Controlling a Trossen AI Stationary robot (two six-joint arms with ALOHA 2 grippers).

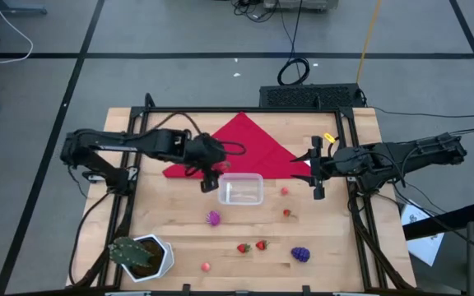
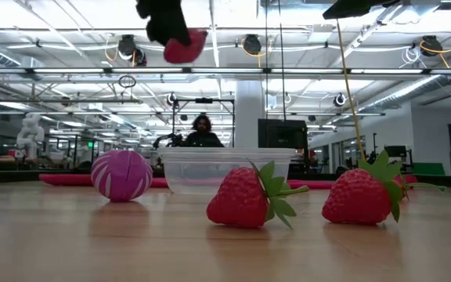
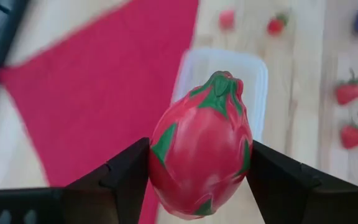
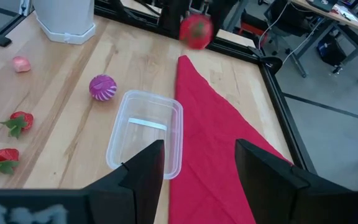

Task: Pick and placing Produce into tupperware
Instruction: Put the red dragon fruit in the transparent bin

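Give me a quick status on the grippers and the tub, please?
Left gripper shut on red-green toy fruit, raised beside the clear tub. Right gripper open, empty, waiting at red cloth's edge. Tub looks empty; nothing in the way.

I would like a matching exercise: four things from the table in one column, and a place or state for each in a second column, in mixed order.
Things:
1. dragon fruit
2. tupperware
3. grape bunch
4. right end effector

Places or states:
a. open, holding nothing
b. lying on the wood near the table's front edge
c. gripped in the left end effector
d. empty, beside the red cloth

Pairs: 1-c, 2-d, 3-b, 4-a
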